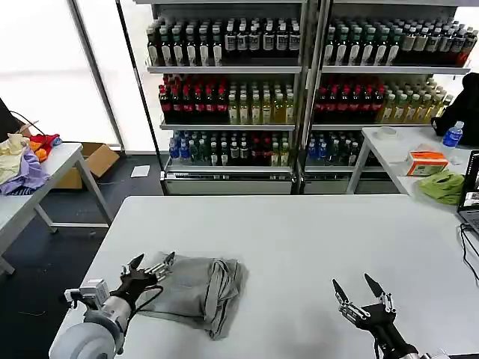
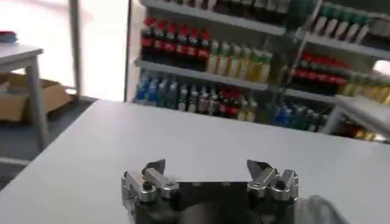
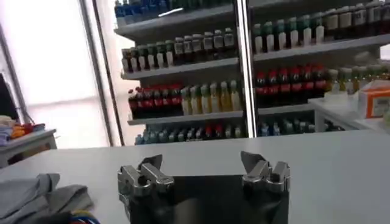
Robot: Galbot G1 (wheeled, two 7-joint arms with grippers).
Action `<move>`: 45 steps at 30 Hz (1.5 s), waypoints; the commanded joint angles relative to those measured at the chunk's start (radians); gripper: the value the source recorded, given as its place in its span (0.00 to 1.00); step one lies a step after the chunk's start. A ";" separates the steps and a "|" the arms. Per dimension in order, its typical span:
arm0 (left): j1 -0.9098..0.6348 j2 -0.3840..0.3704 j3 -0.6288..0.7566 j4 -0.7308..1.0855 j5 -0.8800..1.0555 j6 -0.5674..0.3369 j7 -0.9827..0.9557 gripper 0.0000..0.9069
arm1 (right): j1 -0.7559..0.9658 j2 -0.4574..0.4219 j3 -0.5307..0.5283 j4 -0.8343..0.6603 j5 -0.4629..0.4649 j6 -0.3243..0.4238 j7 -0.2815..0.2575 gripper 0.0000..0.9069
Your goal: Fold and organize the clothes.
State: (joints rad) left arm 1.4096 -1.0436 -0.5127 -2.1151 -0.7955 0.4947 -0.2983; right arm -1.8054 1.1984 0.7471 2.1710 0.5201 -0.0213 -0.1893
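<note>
Two grippers over one white table. Left gripper low at the table's near left, fingers spread apart, nothing between them. Its tips sit at the left edge of the shirt; cannot tell if they touch the cloth. Shirt is a light grey bundle, roughly folded with loose creases on its right side, lying flat on the table just right of the left gripper and well left of the right gripper. Cable runs from the left wrist across the shirt's near left edge.

Right gripper at the near right of the table, fingers wide apart, empty, bare table around and ahead of it. Well apart from the shirt.

Left wrist view: left gripper fingers parted, bare tabletop ahead of it, a blurred grey bit beside one finger, cannot tell what. Right wrist view: right gripper fingers parted, nothing held; grey shirt off to one side on the table, apart from the fingers, a small multicoloured patch showing at its near edge.

Beyond both grippers, shelves of bottled drinks. Side table far to the left gripper's side with purple, yellow and red fabrics. Another table beyond the right gripper with a green cloth, an orange box and a bottle.
</note>
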 commanded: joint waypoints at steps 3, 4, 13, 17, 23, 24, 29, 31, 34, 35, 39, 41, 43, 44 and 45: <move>-0.022 -0.053 -0.027 0.178 0.015 0.023 -0.052 1.00 | -0.008 0.002 0.000 0.025 -0.007 -0.002 -0.003 1.00; -0.021 -0.056 -0.023 0.178 0.021 0.024 -0.052 1.00 | -0.007 0.004 0.000 0.028 -0.008 -0.002 -0.003 1.00; 0.016 -0.084 0.010 0.176 0.064 0.019 -0.041 1.00 | 0.003 0.012 -0.008 0.034 -0.006 -0.003 -0.003 1.00; 0.021 -0.108 0.033 0.169 0.085 0.017 -0.044 1.00 | 0.005 0.014 -0.008 0.033 -0.006 -0.001 -0.002 1.00; 0.025 -0.145 0.069 0.156 0.111 -0.025 -0.042 0.02 | 0.011 0.013 -0.002 0.030 -0.004 0.000 -0.001 1.00; 0.025 -0.149 0.073 0.155 0.111 -0.033 -0.039 0.01 | 0.010 0.014 -0.001 0.029 -0.003 0.001 -0.001 1.00; 0.021 -0.145 0.080 0.163 0.111 -0.058 -0.016 0.01 | 0.012 0.016 0.000 0.025 -0.002 0.002 0.000 1.00; 0.018 -0.143 0.080 0.170 0.110 -0.062 -0.007 0.01 | 0.012 0.017 -0.001 0.026 -0.002 0.002 0.000 1.00; 0.022 -0.142 0.083 0.166 0.103 -0.067 0.007 0.01 | 0.011 0.017 0.000 0.021 -0.001 0.006 0.000 1.00; 0.024 -0.143 0.083 0.164 0.099 -0.068 0.009 0.01 | 0.011 0.017 0.000 0.020 -0.001 0.006 -0.001 1.00; 0.031 -0.156 0.083 0.165 0.090 -0.072 0.008 0.01 | 0.014 0.015 -0.001 0.016 -0.001 0.008 0.000 1.00; 0.032 -0.161 0.079 0.161 0.080 -0.076 0.007 0.01 | 0.017 0.014 -0.001 0.016 -0.001 0.007 0.001 1.00; 0.031 -0.172 0.065 0.155 0.067 -0.077 0.003 0.01 | 0.018 0.012 -0.001 0.014 -0.001 0.008 0.001 1.00; 0.028 -0.177 0.053 0.149 0.057 -0.079 -0.002 0.01 | 0.018 0.011 -0.001 0.012 0.000 0.009 0.001 1.00; 0.028 -0.182 0.043 0.142 0.051 -0.078 -0.003 0.01 | 0.018 0.011 0.000 0.011 0.000 0.010 0.001 1.00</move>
State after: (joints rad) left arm 1.4373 -1.1976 -0.4423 -1.9612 -0.7167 0.4262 -0.2990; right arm -1.7883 1.2090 0.7461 2.1840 0.5195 -0.0138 -0.1882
